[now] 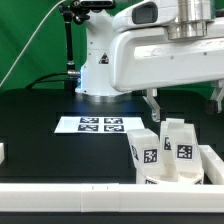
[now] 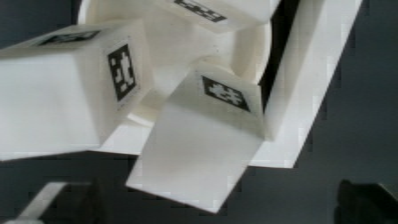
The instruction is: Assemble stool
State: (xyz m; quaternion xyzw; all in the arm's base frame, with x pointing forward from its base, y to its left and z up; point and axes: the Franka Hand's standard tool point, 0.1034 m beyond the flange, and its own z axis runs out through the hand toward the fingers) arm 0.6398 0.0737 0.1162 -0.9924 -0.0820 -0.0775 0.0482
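Several white block legs with black-and-white tags stand and lean in a cluster by the corner of the white border rail, on the exterior view's right: one (image 1: 143,152), another (image 1: 181,146). In the wrist view one leg (image 2: 201,145) lies tilted under the gripper, with a larger-looking one (image 2: 71,90) beside it and a third (image 2: 199,14) beyond. My gripper (image 1: 185,104) hangs open and empty a little above the cluster; its dark fingertips (image 2: 50,204) show at the frame's edge, wide apart (image 2: 210,206). The round seat is partly in view under the legs.
The marker board (image 1: 100,124) lies flat on the black table behind the legs. The white border rail (image 1: 70,196) runs along the front and turns up the right side (image 1: 211,164). A small white piece (image 1: 2,152) sits at the left edge.
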